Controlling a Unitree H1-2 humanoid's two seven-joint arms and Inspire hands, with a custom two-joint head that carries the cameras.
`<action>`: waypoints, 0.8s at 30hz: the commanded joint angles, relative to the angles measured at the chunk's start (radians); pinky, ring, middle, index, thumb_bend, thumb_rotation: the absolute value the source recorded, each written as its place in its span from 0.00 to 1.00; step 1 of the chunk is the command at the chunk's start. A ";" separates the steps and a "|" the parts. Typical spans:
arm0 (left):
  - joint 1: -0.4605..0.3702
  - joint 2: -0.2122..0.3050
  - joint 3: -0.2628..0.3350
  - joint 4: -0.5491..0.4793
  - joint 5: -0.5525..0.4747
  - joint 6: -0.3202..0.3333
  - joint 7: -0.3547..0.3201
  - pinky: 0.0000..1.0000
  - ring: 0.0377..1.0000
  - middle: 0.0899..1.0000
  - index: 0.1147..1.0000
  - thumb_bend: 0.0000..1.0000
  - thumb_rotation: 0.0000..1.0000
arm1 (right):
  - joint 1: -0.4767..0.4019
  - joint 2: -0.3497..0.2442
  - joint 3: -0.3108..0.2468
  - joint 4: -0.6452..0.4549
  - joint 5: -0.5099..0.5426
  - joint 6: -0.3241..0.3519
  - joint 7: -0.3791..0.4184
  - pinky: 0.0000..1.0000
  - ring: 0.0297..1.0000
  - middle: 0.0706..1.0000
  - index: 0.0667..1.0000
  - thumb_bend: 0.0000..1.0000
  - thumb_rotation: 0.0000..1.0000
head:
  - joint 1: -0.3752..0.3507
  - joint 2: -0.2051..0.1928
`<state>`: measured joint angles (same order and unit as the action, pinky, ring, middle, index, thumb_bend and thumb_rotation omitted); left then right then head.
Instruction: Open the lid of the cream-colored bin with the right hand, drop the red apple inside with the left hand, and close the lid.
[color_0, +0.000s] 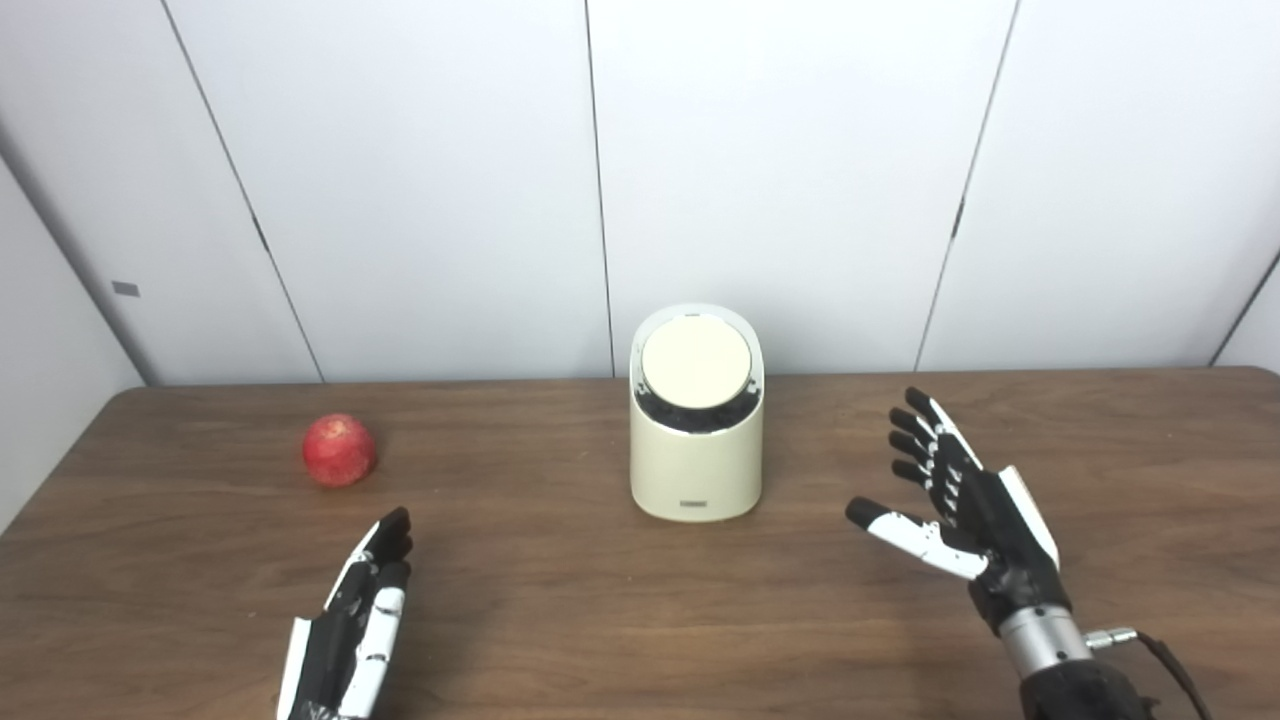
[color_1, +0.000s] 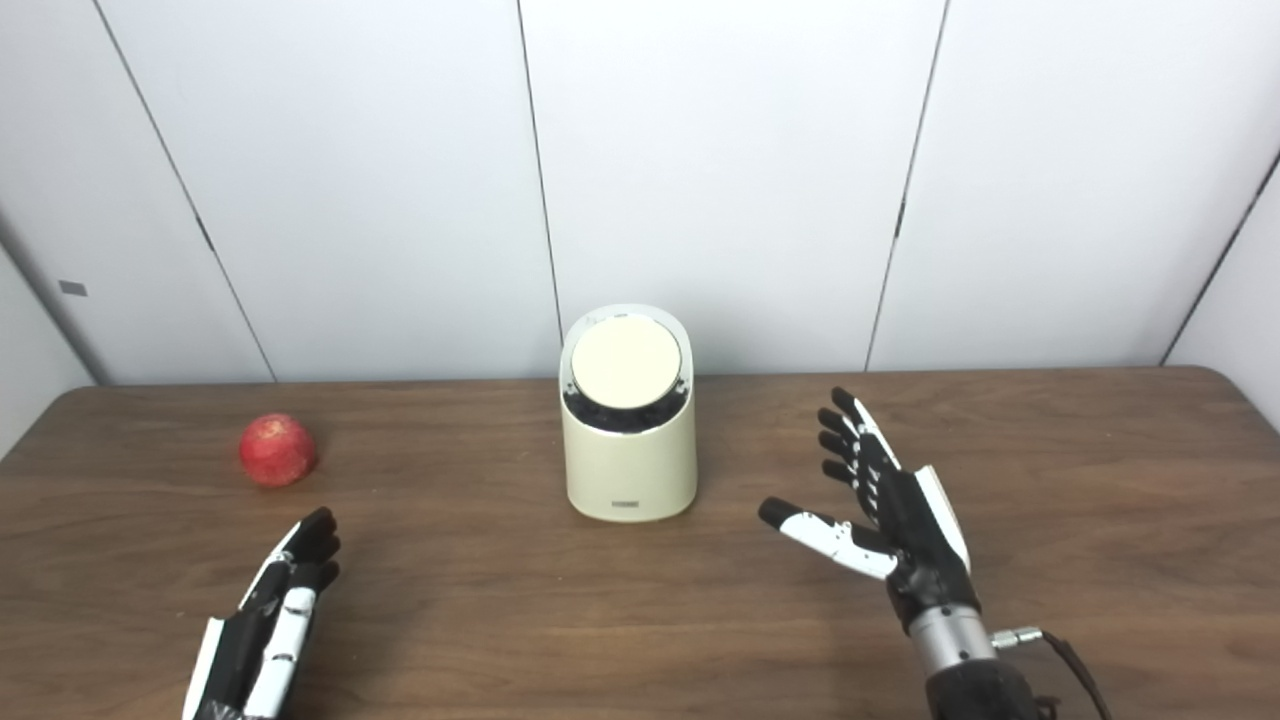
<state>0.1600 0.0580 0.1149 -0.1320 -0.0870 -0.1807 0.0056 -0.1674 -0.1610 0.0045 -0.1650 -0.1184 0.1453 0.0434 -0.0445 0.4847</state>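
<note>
A cream-colored bin (color_0: 696, 455) stands upright at the middle of the brown table, its round lid (color_0: 696, 361) lying flat and closed on the slanted top. The red apple (color_0: 339, 450) rests on the table to the bin's left. My left hand (color_0: 355, 625) is low at the front left, fingers stretched forward and close together, holding nothing, a short way in front of the apple. My right hand (color_0: 960, 500) is raised to the right of the bin, fingers spread and thumb pointing toward the bin, with a clear gap between them.
The wooden table (color_0: 560, 620) runs the full width of the view, its rounded far corners near a white panelled wall (color_0: 420, 180). A thin cable (color_0: 1160, 650) hangs off my right wrist.
</note>
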 joint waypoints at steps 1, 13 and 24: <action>0.040 0.007 0.006 0.061 -0.004 -0.022 -0.007 0.96 0.94 0.93 0.90 0.34 0.70 | -0.068 -0.015 0.004 -0.017 -0.012 -0.028 0.006 0.85 0.90 0.93 0.95 0.90 0.38 | 0.000 0.000; 0.052 0.005 0.003 0.049 -0.010 -0.027 -0.021 0.97 0.95 0.93 0.91 0.32 0.68 | -0.254 0.009 0.015 0.074 -0.103 0.022 -0.026 0.86 0.93 0.94 0.95 0.92 0.41 | 0.002 0.002; 0.066 -0.002 -0.001 0.031 -0.002 -0.018 -0.020 0.97 0.95 0.93 0.91 0.33 0.67 | -0.406 0.048 0.070 0.161 -0.145 0.056 -0.023 0.87 0.95 0.95 0.97 0.92 0.40 | 0.016 0.006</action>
<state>0.1683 0.0578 0.1145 -0.1428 -0.0893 -0.1819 -0.0121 -0.5195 -0.1157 0.0727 0.0087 -0.2536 0.2255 0.0321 -0.0276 0.4909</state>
